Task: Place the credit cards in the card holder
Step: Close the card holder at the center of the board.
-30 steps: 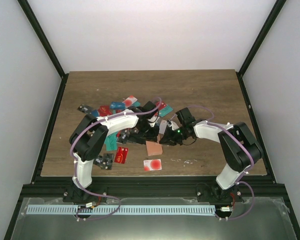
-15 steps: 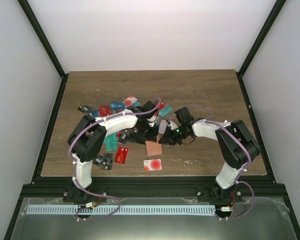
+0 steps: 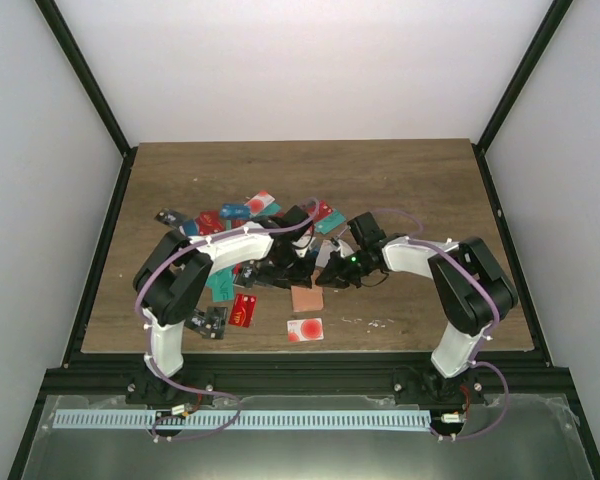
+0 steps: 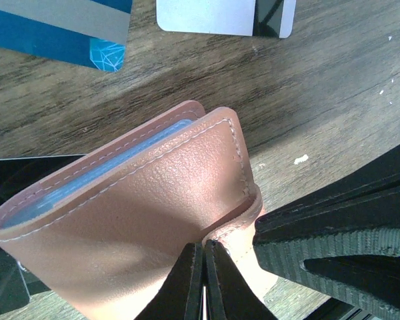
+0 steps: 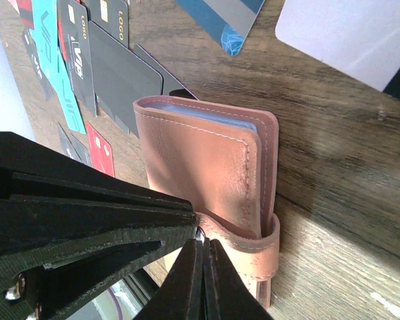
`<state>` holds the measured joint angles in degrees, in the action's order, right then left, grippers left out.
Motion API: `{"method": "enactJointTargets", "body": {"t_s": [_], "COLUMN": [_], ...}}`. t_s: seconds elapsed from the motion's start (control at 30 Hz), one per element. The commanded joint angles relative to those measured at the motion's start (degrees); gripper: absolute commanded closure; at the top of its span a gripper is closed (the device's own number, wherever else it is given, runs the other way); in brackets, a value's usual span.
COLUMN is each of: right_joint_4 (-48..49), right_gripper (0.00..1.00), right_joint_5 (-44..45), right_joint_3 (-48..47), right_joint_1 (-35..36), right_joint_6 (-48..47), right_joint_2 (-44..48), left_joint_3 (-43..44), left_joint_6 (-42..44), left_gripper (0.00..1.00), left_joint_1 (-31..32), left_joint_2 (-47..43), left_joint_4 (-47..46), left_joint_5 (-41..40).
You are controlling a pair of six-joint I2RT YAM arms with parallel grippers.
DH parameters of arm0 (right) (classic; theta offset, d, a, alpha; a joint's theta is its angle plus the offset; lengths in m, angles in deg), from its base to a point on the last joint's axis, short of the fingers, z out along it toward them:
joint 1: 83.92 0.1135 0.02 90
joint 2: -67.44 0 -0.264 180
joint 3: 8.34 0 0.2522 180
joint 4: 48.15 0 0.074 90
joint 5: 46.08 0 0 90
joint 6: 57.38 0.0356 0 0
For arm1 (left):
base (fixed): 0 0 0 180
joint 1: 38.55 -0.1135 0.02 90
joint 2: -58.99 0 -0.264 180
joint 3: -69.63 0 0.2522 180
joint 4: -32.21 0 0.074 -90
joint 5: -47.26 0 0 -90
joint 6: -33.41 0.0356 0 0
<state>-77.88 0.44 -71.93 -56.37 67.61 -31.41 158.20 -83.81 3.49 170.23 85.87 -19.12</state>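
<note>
Two arms converge mid-surface (image 3: 430, 180). At left, left fingers (image 4: 201, 257) are together, tips against the middle of the card holder (image 4: 140, 213); whether they pinch leather is unclear. The holder lies among scattered credit cards (image 3: 242, 309), a blue edge showing inside. The right fingers (image 5: 201, 260), together, have slid leftward onto its strap, likely to steady it. A black card (image 5: 77, 47) reads "VIP", "LOGO".

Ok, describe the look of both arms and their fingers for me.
Both arms match: the left arm and right arm have white shells between black joints. A thin purple cable loops along each. A small green light glows near the right wrist. The fingers are matt black, ribbed wedges tapering to thin tips.
</note>
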Motion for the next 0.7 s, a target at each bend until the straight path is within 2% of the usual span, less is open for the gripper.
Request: {"method": "enactJointTargets", "body": {"t_s": [0.0, 0.67], "right_joint_4": [0.37, -0.57], "right_gripper": [0.99, 0.99], "right_joint_5": [-0.73, 2.78], "right_joint_3": [-2.27, -3.25], "right_joint_1": [0.59, 4.59], "right_joint_6": [0.44, 0.88], "right_joint_2": [-1.12, -6.19], "left_joint_3": [-1.68, -7.45], "left_joint_6": [-0.13, 0.33], "left_gripper": [0.96, 0.96], "left_joint_1": [0.26, 0.30], "left_joint_2": [-0.44, -1.79], "left_joint_4": [-0.42, -3.09], "left_joint_5": [-0.36, -0.63]}}
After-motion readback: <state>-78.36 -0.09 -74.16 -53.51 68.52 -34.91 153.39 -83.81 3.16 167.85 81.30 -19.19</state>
